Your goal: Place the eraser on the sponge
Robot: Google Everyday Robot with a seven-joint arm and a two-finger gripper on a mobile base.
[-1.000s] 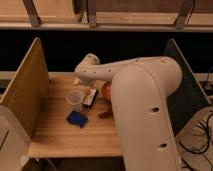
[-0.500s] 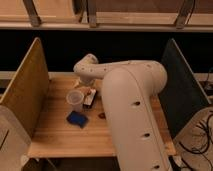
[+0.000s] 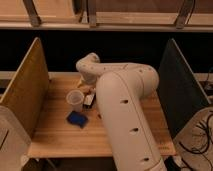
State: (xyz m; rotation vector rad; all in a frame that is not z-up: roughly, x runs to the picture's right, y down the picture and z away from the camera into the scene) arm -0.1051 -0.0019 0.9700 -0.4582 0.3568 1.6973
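Observation:
The eraser [image 3: 89, 100], a small white block with a dark edge, lies on the wooden table [image 3: 55, 137] just right of the clear cup [image 3: 75, 99]. The deep-blue sponge [image 3: 77, 119] lies flat in front of the cup, apart from the eraser. My white arm bends down from its elbow [image 3: 90, 67] and fills the middle and right of the view. The gripper [image 3: 89, 92] is low over the table right by the eraser, mostly hidden by the arm. I cannot make out whether it touches the eraser.
A tan side panel [image 3: 25, 92] walls the table's left edge and a dark panel [image 3: 181, 90] walls its right. A shelf rail [image 3: 105, 25] runs across the back. Cables [image 3: 200, 137] hang at the lower right. Bare wood lies in front of the sponge.
The arm has swung nearer the camera and to the left, uncovering more of the table's right half. Cup, sponge and eraser stay where they were.

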